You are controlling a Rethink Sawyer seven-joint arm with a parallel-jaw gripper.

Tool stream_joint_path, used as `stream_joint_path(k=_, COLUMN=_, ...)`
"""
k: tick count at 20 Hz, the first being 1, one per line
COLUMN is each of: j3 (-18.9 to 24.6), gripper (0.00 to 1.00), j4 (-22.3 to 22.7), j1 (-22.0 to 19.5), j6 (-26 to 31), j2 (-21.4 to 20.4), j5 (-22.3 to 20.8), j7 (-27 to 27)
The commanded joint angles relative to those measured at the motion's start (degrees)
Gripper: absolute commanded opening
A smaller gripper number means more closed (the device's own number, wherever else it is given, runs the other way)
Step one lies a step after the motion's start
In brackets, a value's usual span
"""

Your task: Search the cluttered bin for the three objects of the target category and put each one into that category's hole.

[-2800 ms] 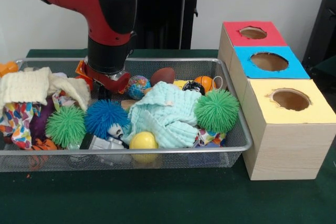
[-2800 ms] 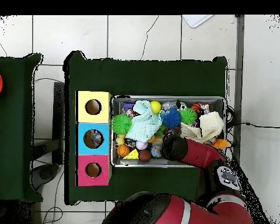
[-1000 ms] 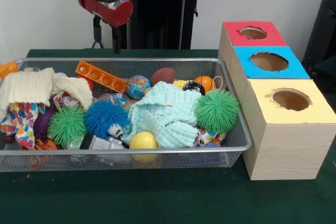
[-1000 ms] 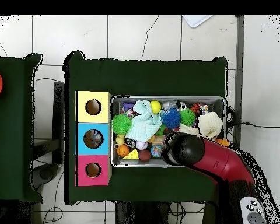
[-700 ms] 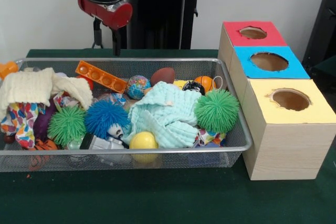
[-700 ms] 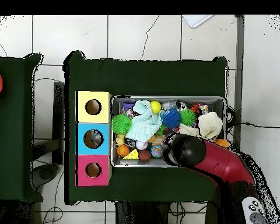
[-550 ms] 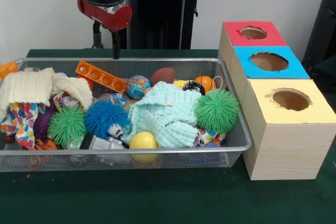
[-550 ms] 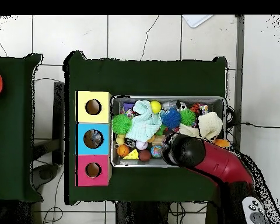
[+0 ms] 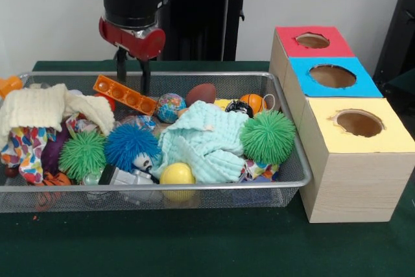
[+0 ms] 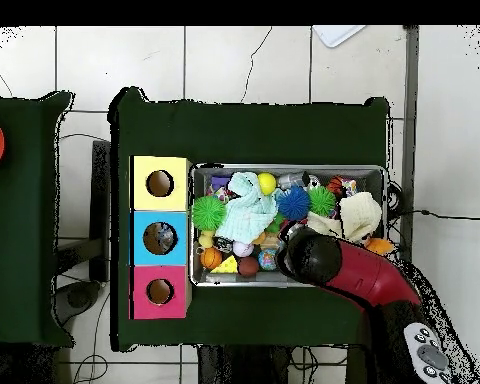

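Clutter fills the large shallow silver wire-mesh basket (image 9: 285,183), which sits on the green table just beside the row of three cardboard boxes with red (image 9: 310,41), blue (image 9: 332,76) and yellow (image 9: 358,124) holed tops. Which category is wanted cannot be told. The spiky green rubber ball (image 9: 268,136) near the boxes end, the blue fuzzy ball (image 9: 131,145) and the smooth yellow ball (image 9: 177,174) should be light; the spiky ones likely squash, so a grip across the middle suits them. The pale mint knitted cloth (image 9: 204,141) is limp and covers neighbours. The red and black arm hangs vertical over the basket's far side, its gripper (image 9: 133,72) above the orange plastic holed bar (image 9: 125,95), fingers fully open and empty.
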Motion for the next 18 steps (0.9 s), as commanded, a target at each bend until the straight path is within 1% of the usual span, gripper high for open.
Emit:
stream_joint_path(k=1, j3=4.33, gripper=1.00, j4=0.76, j1=-0.10, j6=-4.47, j2=5.99, j5=-0.48, j7=5.12)
stream_joint_path(k=11, j3=2.63, gripper=1.00, j4=-0.92, j1=2.18, j6=-7.42, j2=10.60, j5=-0.25, j7=6.38)
stream_joint_path(k=13, j3=2.08, gripper=1.00, j4=-1.18, j1=2.39, j6=-7.56, j2=11.46, j5=-0.59, j7=6.15)
stream_joint_path(k=18, j3=1.47, gripper=1.00, j4=-1.14, j1=1.75, j6=-10.61, j2=13.88, j5=-1.60, j7=5.85)
